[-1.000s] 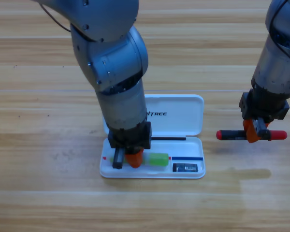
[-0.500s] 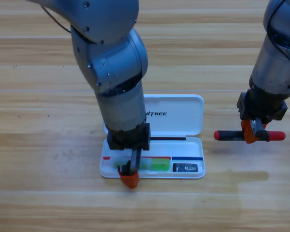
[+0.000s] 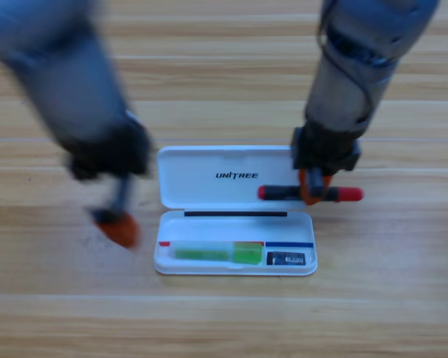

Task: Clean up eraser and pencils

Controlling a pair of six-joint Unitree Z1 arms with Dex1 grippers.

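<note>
The white case [image 3: 172, 264] lies open at the table's middle. The light green pencil [image 3: 218, 253] rests in its lower tray, and the small dark eraser [image 3: 286, 259] sits in the tray's right end. My right gripper [image 3: 312, 191] is shut on the black pencil with red ends [image 3: 345, 195], holding it level above the lid's right edge. My left gripper [image 3: 118, 224] hangs left of the case, blurred by motion, with nothing in it.
The case's lid [image 3: 198, 177] stands open behind the tray, marked UNITREE. Bare wooden table [image 3: 373, 298] surrounds the case.
My left gripper has let the green pencil lie in the tray and swung away to the left. My right gripper has carried the black pencil leftward to the lid.
</note>
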